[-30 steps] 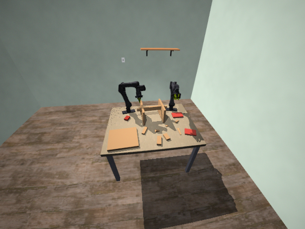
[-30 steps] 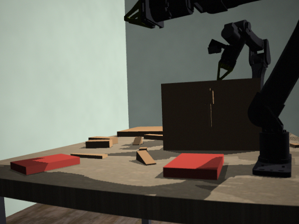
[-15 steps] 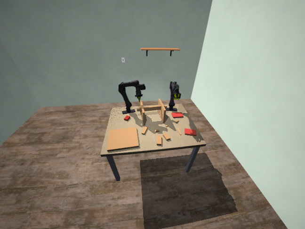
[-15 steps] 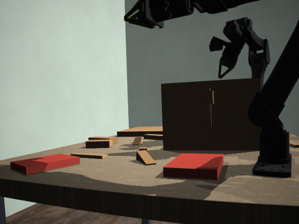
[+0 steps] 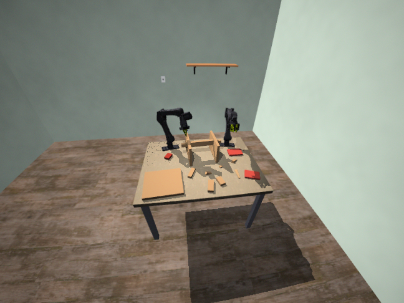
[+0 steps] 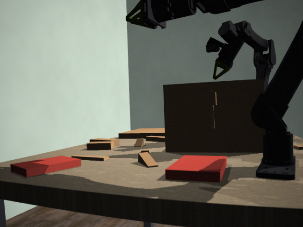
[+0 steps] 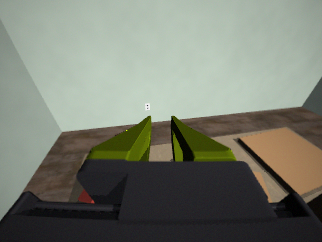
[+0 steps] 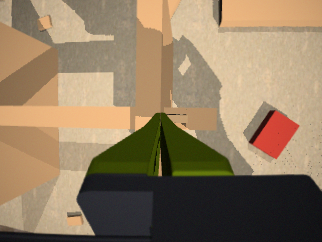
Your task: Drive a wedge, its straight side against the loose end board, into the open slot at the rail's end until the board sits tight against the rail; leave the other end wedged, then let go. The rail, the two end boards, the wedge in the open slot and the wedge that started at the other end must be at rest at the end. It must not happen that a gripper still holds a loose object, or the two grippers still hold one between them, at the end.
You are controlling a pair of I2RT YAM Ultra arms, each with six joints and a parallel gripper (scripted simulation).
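In the top view, the right pincer (image 5: 185, 132) (image 6: 215, 77) (image 8: 160, 120) is just above the top of one upright end board (image 5: 189, 153) (image 8: 149, 75). The rail (image 5: 200, 143) (image 8: 75, 117) runs from there to the other end board (image 5: 214, 149) (image 6: 188, 117) (image 8: 30, 60), nearer the left pincer (image 5: 234, 128) (image 6: 127, 18) (image 7: 161, 121). Below both pincers, loose wood pieces and red blocks lie on the surface (image 5: 196, 194) (image 6: 117, 175).

In the exterior view, the left pincer hangs high over the surface, well apart from everything. Below it are a sloped wedge (image 6: 147, 159) (image 5: 234, 160) and a thick red block (image 6: 195, 163) (image 5: 234, 152).

In the left wrist view, the left pincer's fingers stand a little apart with nothing between them; beyond them, to one side, lies a broad flat panel (image 7: 285, 155) (image 5: 163, 183).

In the right wrist view, the right pincer's tips are together, holding nothing, over the end board where the rail's stub (image 8: 202, 119) pokes out. Something seems to sit in the slot beside the tips, but I cannot tell whether it is a wedge.

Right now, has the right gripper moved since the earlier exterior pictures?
Yes: in the exterior view, the right gripper has shifted toward the picture's left along the near board's top edge.
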